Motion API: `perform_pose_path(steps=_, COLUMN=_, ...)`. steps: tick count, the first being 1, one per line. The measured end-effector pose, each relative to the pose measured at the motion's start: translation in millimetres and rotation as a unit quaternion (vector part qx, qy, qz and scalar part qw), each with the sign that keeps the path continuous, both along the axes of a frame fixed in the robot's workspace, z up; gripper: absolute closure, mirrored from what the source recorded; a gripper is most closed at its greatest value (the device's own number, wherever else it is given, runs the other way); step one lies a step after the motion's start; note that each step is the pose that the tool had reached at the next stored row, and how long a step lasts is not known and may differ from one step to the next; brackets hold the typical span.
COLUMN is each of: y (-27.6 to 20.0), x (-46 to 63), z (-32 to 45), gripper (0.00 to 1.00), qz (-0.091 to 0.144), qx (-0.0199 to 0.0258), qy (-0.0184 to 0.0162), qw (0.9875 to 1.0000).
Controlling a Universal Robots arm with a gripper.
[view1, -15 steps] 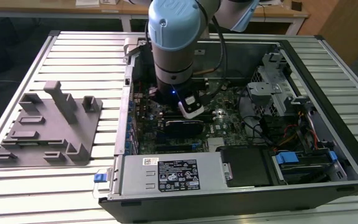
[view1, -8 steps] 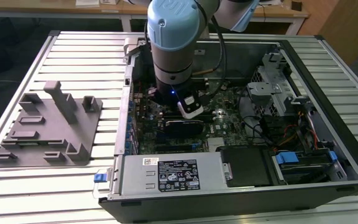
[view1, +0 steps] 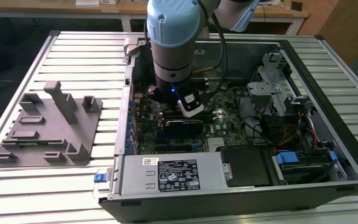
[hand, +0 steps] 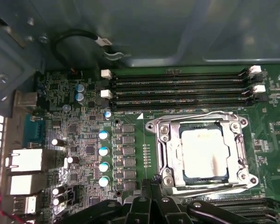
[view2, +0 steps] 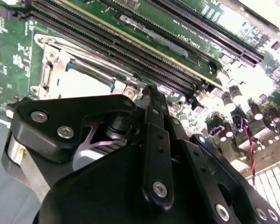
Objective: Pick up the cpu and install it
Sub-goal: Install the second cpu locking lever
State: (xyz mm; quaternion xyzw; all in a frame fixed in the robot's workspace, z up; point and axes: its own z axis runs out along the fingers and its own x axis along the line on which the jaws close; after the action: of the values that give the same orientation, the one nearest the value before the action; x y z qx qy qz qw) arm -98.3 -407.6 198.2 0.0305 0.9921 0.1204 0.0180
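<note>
Now the cpu (hand: pixel 203 153) sits in its socket (hand: pixel 164 154) just ahead of the pincer (hand: pixel 151 205); its grip I cannot tell.

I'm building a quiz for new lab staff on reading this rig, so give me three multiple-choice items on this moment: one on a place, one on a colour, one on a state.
1. Where does the cpu lie?
A. On the grey fixture
B. In the motherboard socket
C. On the slatted table

2. What colour is the fixture at the exterior view's left?
A. Grey
B. Red
C. Yellow

3. How does the computer case stand?
A. Closed with its side panel on
C. Upright on end
B. Open, with the motherboard exposed

Answers: 1 B, the first wrist view shows the shiny square top seated within the socket's metal frame. 2 A, the fixture's blocks and base are plain grey. 3 B, the arm reaches down into the open case over the green motherboard.
</note>
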Motion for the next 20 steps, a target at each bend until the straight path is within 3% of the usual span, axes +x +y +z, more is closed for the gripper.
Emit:
perform_pose_path(steps=12, y=0.0, x=0.0, z=26.8, gripper=0.89, qz=0.000, qx=-0.0002, qy=0.0000, qw=1.0000)
perform_pose_path(steps=14, y=0.1, x=0.4, z=28.5, gripper=0.89, qz=0.000, qx=-0.0030, qy=-0.0001, qw=1.0000)
perform_pose_path(steps=18, y=0.5, x=1.6, z=29.2, gripper=0.89, qz=-0.002, qx=-0.0165, qy=0.0000, qw=0.9999)
perform_pose_path(steps=20, y=1.1, x=3.2, z=29.2, gripper=0.89, qz=-0.003, qx=-0.0172, qy=0.0000, qw=0.9998)
